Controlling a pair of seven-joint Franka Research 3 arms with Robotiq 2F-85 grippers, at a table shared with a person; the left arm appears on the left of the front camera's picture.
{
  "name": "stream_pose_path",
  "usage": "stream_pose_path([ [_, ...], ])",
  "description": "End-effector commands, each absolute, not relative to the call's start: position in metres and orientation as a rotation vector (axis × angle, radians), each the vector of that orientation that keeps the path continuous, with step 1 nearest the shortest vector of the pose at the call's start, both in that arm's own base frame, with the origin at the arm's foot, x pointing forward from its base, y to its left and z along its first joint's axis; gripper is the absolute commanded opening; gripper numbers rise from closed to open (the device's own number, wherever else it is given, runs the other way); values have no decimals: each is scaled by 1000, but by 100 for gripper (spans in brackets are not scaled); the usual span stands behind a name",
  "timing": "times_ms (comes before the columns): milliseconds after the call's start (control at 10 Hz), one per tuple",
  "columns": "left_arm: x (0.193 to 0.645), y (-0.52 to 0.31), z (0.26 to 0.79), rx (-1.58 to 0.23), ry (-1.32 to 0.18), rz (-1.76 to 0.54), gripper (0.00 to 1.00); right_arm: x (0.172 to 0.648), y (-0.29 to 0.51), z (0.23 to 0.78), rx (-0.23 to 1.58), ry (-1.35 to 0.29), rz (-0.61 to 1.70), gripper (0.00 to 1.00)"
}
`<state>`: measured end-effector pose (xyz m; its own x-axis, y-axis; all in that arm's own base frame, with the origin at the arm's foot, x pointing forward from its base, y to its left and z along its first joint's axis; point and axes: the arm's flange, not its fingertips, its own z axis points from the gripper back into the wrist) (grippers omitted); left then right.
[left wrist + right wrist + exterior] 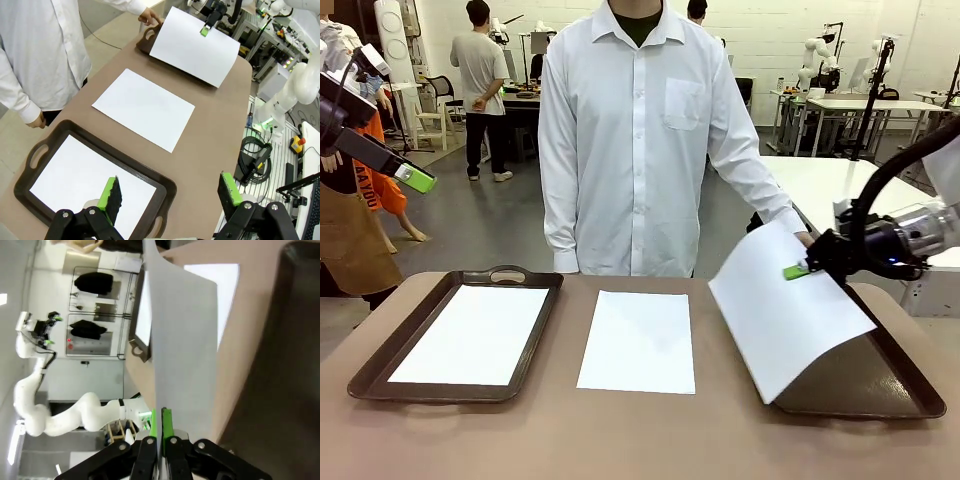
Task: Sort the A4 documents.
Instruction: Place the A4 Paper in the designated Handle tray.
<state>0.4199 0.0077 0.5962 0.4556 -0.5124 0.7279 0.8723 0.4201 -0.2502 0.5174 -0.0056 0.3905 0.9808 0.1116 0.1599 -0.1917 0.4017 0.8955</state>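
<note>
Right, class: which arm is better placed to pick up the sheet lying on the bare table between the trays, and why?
Probably left: the left gripper is open and empty, while the right gripper is shut on another A4 sheet tilted over the right-hand tray.

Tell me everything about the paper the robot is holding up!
The lifted sheet is plain white, blank paper, thin and rectangular. The right pincer is shut on its upper edge, so the paper slants steeply and bends a little. It hangs over the left part of the dark brown right tray, and its lowest corner comes down by that tray's near left rim. I cannot tell if the corner touches it.
</note>
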Motion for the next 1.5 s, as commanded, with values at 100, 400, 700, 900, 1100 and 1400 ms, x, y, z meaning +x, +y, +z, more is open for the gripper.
stream_pose_path([
  [100,419,7,597,-674,-612,-944,100,532,-35,380,1120,-92,154,1],
  [400,419,7,597,-674,-612,-944,100,546,-61,357,1056,-92,85,1],
  [700,419,7,597,-674,-612,-944,100,550,-66,346,1039,-106,44,1],
  [900,419,7,597,-674,-612,-944,100,548,-80,339,996,-91,31,1],
  [1100,419,7,597,-674,-612,-944,100,548,-85,328,927,-80,42,1],
  [1400,419,7,597,-674,-612,-944,100,546,-79,309,845,-72,44,1],
])
